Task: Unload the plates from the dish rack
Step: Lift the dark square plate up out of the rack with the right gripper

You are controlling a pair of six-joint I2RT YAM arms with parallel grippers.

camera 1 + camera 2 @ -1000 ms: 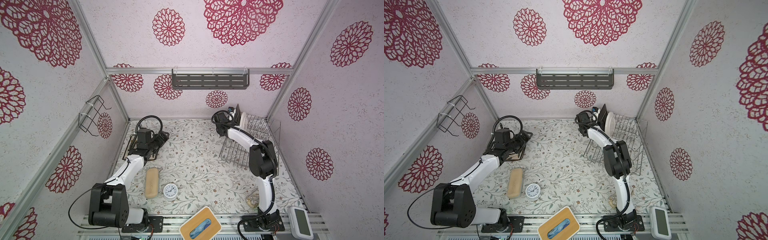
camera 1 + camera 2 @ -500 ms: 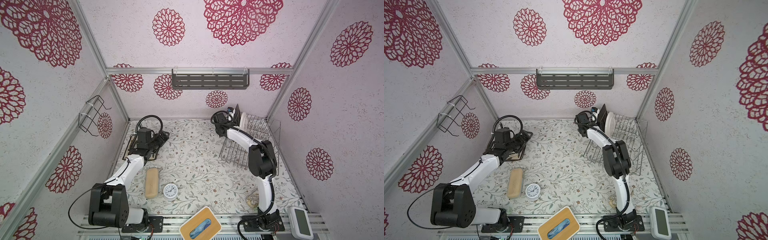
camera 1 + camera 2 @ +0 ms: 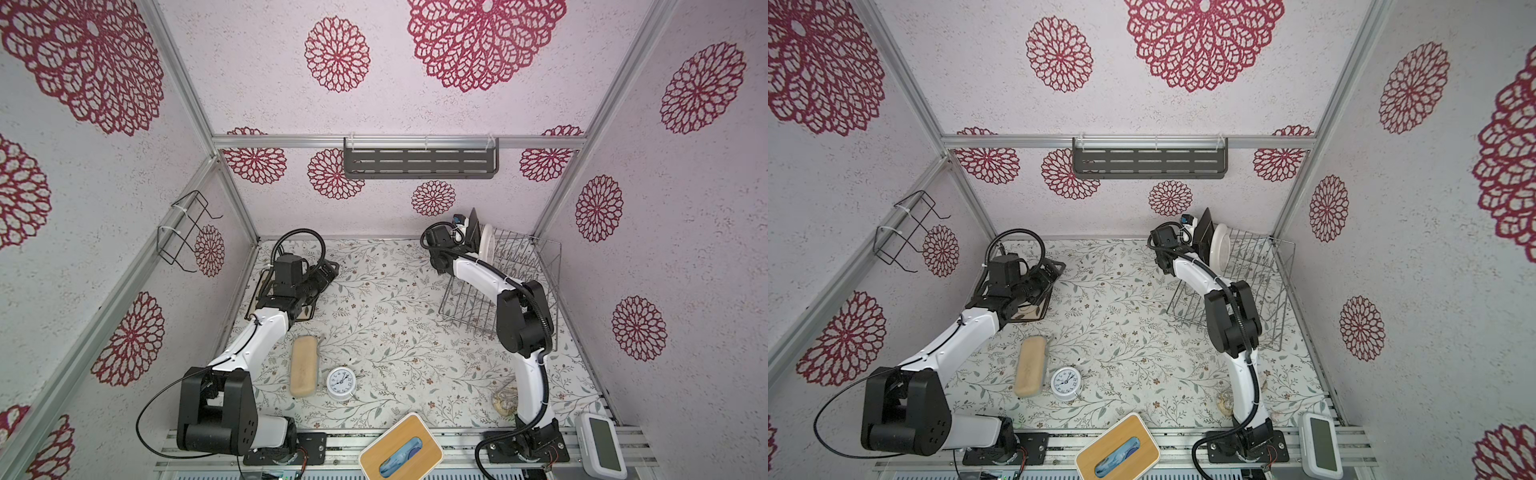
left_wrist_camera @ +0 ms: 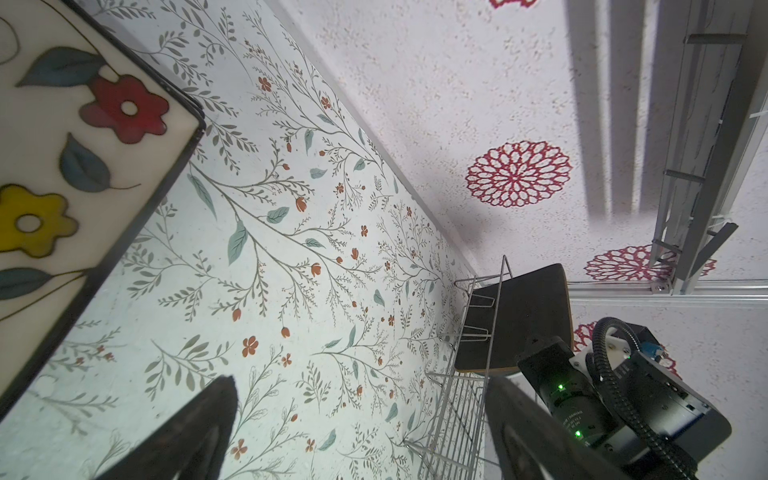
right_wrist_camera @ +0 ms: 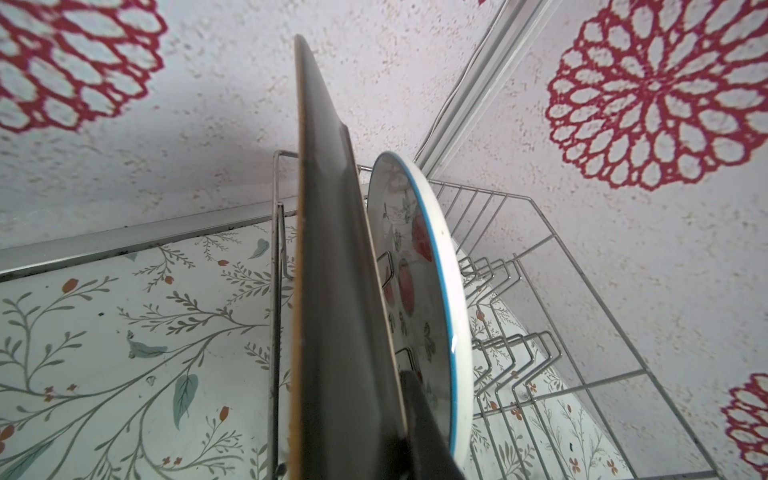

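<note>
Two plates stand on edge in the dish rack (image 3: 465,307), at its end nearest the back wall: a dark plate (image 5: 332,291) and, just beside it, a round white plate (image 5: 419,270) with a blue rim and red fruit slices. In both top views the rack sits on the right of the table (image 3: 395,324), close to the corner of the walls. The dark plate is the outer one, upright, and its top edge rises well above the wires. Whether its lower edge rests between the prongs cannot be told.

The right gripper (image 3: 464,237) is clamped on the dark plate's rim – one finger (image 5: 419,415) lies in the narrow gap between the two plates.

Across the table, near the far left corner, a flowered plate (image 4: 62,166) with a dark rim lies flat. The left gripper (image 4: 357,432) is held high beside it with its fingers (image 4: 195,428) spread wide, holding nothing.

Nearer the front, a small white clock (image 3: 340,383) stands just beside a tan oblong case (image 3: 304,365). A wood-topped tissue box (image 3: 401,451) sits at the front edge – and a grey slotted shelf (image 3: 419,162) hangs on the back wall.
</note>
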